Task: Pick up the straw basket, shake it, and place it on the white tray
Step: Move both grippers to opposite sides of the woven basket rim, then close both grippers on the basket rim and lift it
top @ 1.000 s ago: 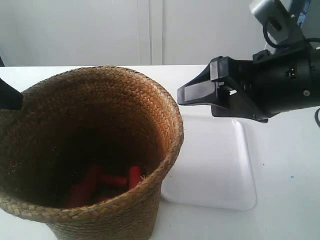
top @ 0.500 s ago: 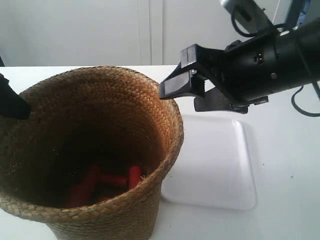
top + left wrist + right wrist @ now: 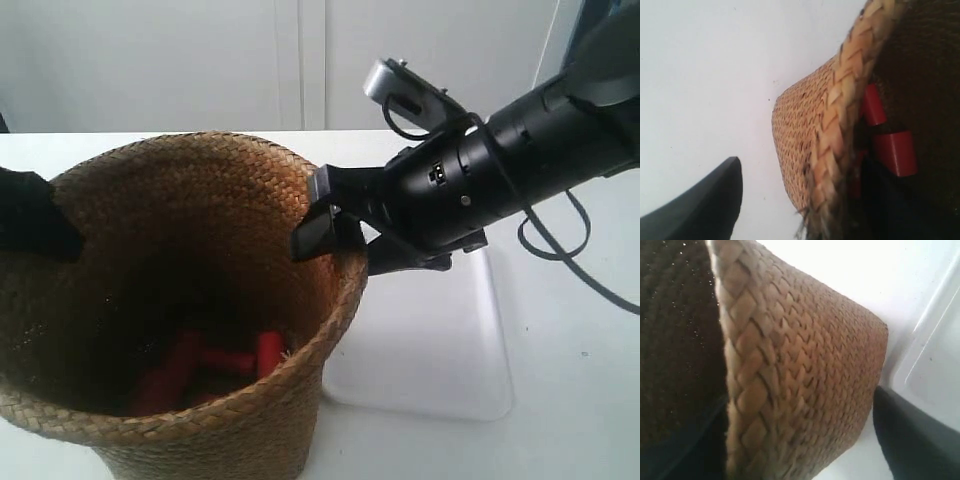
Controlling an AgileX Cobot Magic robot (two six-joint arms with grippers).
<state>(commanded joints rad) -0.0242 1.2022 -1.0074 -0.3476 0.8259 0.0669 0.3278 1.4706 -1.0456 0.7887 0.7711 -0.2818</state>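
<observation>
The straw basket (image 3: pixel 200 200) stands on the white table, just left of the white tray (image 3: pixel 430 340) and overlapping its near corner. The arm at the exterior view's right is the right arm. Its gripper (image 3: pixel 345 250) is open and straddles the basket's right rim, one finger inside and one outside. In the right wrist view the braided rim (image 3: pixel 747 390) runs between the fingers (image 3: pixel 912 440) of the gripper (image 3: pixel 795 450), untouched by the outer one. The left gripper (image 3: pixel 40 230) is at the left rim. In its wrist view this gripper (image 3: pixel 810 210) is open around the rim (image 3: pixel 840 135).
Several red cylindrical pieces (image 3: pixel 215 360) lie on the basket's floor, also showing as red pieces (image 3: pixel 892 150) in the left wrist view. A white wall rises behind the table. The right arm's cable (image 3: pixel 560 240) hangs to the right of the tray.
The right arm has swung left and down from above the tray until its open gripper straddles the basket's right rim. The left gripper has crept slightly further in at the left rim.
</observation>
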